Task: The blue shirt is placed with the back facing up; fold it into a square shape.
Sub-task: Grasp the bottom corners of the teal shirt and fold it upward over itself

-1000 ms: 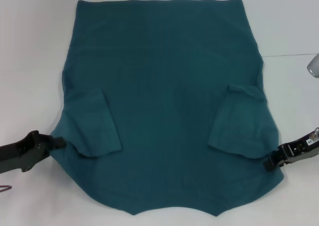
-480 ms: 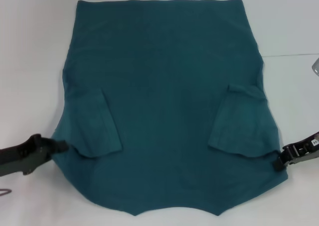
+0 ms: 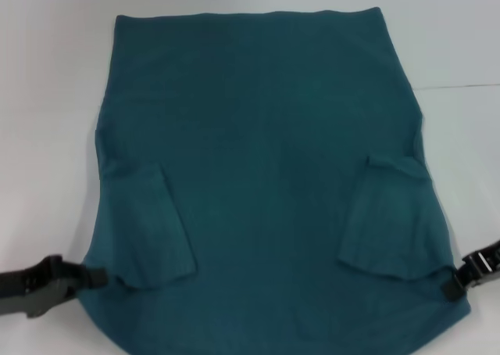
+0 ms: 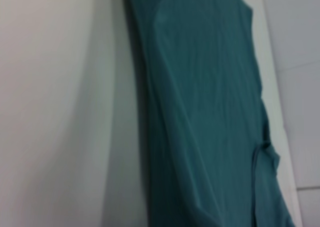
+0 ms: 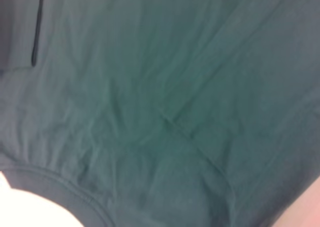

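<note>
Both grippers grip blue shirt (image 3: 266, 159); white table (image 3: 47, 97).

Head view high overhead, wrist views close, all sharing blue shirt (image 3: 266, 175)

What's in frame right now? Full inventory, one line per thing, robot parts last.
blue shirt: 1, dark teal-blue, spread flat across the middle of the table, plain side up, both sleeves folded inward onto the body.
table: 1, white, under the shirt, bare on both sides of it.
left gripper: 1, black, at the shirt's left edge near the folded left sleeve.
right gripper: 1, black, at the shirt's right edge near the folded right sleeve.
</note>
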Robot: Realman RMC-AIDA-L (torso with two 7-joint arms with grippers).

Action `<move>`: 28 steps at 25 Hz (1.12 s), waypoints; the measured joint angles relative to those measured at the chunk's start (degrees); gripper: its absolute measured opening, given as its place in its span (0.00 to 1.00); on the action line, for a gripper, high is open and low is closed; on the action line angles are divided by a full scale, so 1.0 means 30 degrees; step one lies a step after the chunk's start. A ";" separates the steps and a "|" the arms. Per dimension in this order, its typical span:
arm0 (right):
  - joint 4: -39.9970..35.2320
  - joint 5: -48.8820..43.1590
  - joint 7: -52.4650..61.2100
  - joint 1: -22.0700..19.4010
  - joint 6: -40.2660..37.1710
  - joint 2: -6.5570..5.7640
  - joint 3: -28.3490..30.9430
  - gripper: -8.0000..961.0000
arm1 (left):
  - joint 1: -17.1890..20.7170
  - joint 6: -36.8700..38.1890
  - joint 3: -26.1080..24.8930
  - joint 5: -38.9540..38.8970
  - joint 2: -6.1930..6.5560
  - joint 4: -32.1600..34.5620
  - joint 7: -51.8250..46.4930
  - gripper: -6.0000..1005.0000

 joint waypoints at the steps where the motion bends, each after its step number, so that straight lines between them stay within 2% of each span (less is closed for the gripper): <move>1: -0.0003 -0.0008 -0.0054 -0.0069 -0.0225 -0.0031 0.0000 0.04 | 0.0127 0.0233 -0.0036 0.0185 0.0001 0.0116 -0.0015 0.02; 9: -0.0031 -0.0027 -0.1018 -0.0645 -0.1691 0.0052 0.0034 0.05 | 0.1294 0.2108 -0.0204 0.1183 -0.0138 0.1382 -0.0172 0.02; 16: 0.0072 0.0016 -0.1433 -0.0828 -0.1625 0.0102 0.0284 0.06 | 0.1714 0.2697 -0.0435 0.1324 -0.0260 0.1876 -0.0331 0.02; 19: 0.0038 0.0198 -0.1812 -0.0752 -0.1486 0.0018 0.1259 0.06 | 0.1378 0.3125 -0.0430 0.1110 -0.0180 0.1658 0.0210 0.02; 22: 0.0158 0.0786 -0.2349 -0.0538 -0.1254 -0.0164 0.2754 0.06 | 0.0742 0.3303 -0.0435 0.0431 0.0083 0.1098 0.0594 0.02; 25: 0.0278 0.1803 -0.2325 -0.0465 -0.0534 -0.0353 0.3559 0.06 | -0.0346 0.3019 -0.0426 0.0034 0.0373 0.0260 0.0429 0.02; 28: 0.0276 0.2710 -0.2018 -0.0466 0.0399 -0.0376 0.4125 0.07 | -0.1474 0.1951 -0.0426 -0.0143 0.0525 -0.0259 -0.0575 0.02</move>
